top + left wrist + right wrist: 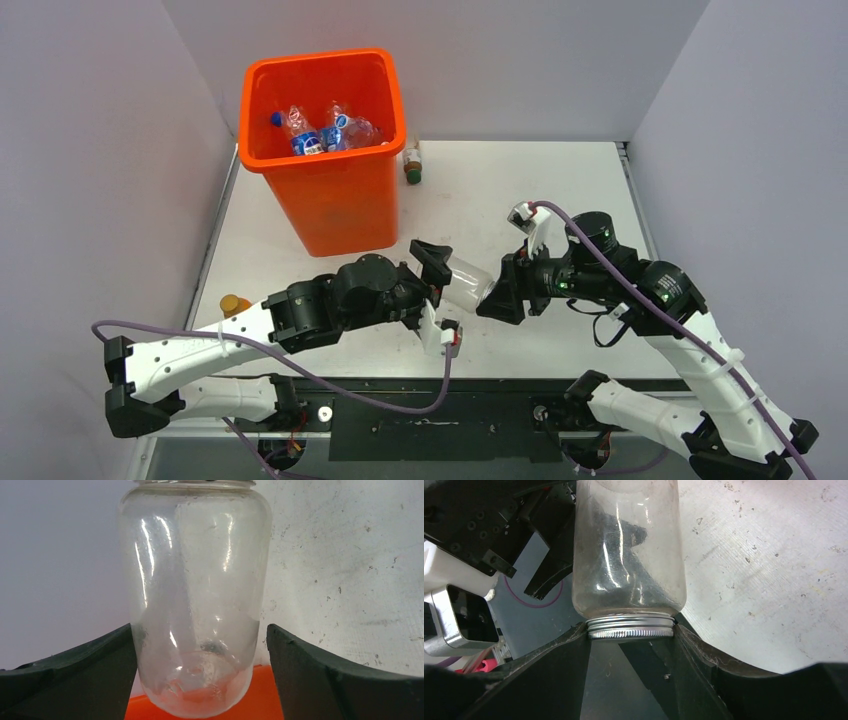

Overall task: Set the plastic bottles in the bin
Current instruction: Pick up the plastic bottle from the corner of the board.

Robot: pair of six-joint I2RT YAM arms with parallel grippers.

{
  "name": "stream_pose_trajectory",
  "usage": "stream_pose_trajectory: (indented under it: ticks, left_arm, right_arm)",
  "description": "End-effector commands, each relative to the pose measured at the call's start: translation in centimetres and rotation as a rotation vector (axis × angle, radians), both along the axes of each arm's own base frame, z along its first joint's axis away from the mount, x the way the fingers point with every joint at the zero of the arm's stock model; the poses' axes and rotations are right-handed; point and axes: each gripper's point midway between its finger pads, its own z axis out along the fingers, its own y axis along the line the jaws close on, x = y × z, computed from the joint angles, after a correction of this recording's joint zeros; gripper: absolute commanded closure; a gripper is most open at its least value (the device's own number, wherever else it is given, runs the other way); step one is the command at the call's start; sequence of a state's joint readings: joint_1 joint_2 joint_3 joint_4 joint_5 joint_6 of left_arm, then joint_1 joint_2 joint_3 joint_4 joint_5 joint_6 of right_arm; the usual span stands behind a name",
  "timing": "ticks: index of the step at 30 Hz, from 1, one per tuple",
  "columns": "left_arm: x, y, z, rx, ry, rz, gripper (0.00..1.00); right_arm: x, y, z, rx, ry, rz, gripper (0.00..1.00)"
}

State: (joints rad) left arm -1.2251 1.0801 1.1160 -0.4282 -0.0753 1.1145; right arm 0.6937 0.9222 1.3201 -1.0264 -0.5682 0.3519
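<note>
Holding the clear bottle [629, 555] by its metal cap [630, 624] in my right gripper [630, 635], I should centre my wide-open left gripper [200, 635] around its body before closing.

You're in a robot lab test cell: scuffed white tabletop [520, 190] boxed in by plain grey panels [100, 150], left arm [200, 350] and right arm [700, 340] mounted on a black base rail [440, 425] at its near edge, purple cables [447, 372] running loose
</note>
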Motion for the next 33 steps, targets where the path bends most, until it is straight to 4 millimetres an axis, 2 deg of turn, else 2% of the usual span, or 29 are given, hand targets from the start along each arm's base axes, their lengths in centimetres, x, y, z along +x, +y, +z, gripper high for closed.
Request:
stream_pose_trajectory:
  ticks: [1,6,7,8,9,10,11,12,13,14,17,20,23,25,27,28,29,31,33]
  left_arm:
    - [0.2,-1.1,3.2,-0.113,-0.026,-0.002,0.14]
    - [-0.2,-1.4,3.6,-0.139,0.017,-0.004,0.35]
    - [-0.1,-1.4,3.6,-0.145,0.022,0.001,0.43]
    - [-0.1,-1.4,3.7,-0.157,0.026,0.009,0.52]
    - [0.0,-1.4,4.0,-0.176,0.029,0.016,0.57]
    - [0.0,-1.3,4.1,-0.187,0.031,0.021,0.58]
    - [0.1,-1.2,4.5,-0.209,0.030,0.029,0.57]
    - [0.1,-1.1,4.9,-0.227,0.032,0.036,0.57]
    - [0.2,-1.0,5.4,-0.251,0.035,0.047,0.56]
    - [0.2,-0.8,6.4,-0.295,0.043,0.059,0.56]
    - [1.2,0.9,10.9,-0.516,0.127,0.124,0.55]
    - [3.6,4.2,15.6,-0.739,0.218,0.207,0.55]
    - [6.9,8.2,19.9,-0.968,0.290,0.327,0.56]
    - [9.8,10.9,21.8,-1.086,0.347,0.449,0.57]
    - [12.7,13.7,23.3,-1.201,0.368,0.578,0.57]
    - [14.2,14.7,23.9,-1.248,0.374,0.634,0.54]
    - [15.6,15.4,23.7,-1.268,0.392,0.679,0.53]
    - [17.5,16.9,25.3,-1.335,0.422,0.723,0.51]
    - [19.6,17.7,25.6,-1.393,0.488,0.766,0.48]
  right_arm:
    - [0.1,0.7,1.7,0.067,-0.054,0.027,0.95]
    - [0.0,1.0,1.9,0.084,-0.056,0.039,0.95]
    - [0.1,1.0,2.0,0.089,-0.061,0.040,0.88]
    - [0.1,1.1,2.1,0.093,-0.068,0.044,0.75]
    - [0.0,1.1,2.3,0.103,-0.077,0.052,0.57]
    - [0.0,1.2,2.6,0.112,-0.087,0.051,0.36]
    - [0.2,1.2,3.0,0.121,-0.102,0.044,0.21]
    - [0.4,1.2,3.5,0.136,-0.122,0.034,0.07]
    - [0.6,1.2,4.3,0.156,-0.146,0.020,0.04]
    - [1.0,1.1,5.0,0.175,-0.173,-0.003,0.09]
    - [2.5,-0.2,8.3,0.247,-0.297,-0.140,0.10]
    - [3.7,-2.9,11.8,0.368,-0.442,-0.331,0.10]
    - [4.4,-6.5,14.0,0.516,-0.550,-0.542,0.10]
    - [4.4,-7.8,14.2,0.554,-0.599,-0.596,0.10]
    - [5.2,-8.8,13.2,0.532,-0.617,-0.663,0.10]
    - [5.6,-8.8,12.5,0.512,-0.613,-0.677,0.10]
    - [6.1,-8.8,11.6,0.491,-0.606,-0.690,0.10]
    - [7.1,-8.3,9.6,0.456,-0.585,-0.706,0.10]
    - [8.1,-7.7,8.0,0.435,-0.563,-0.721,0.10]
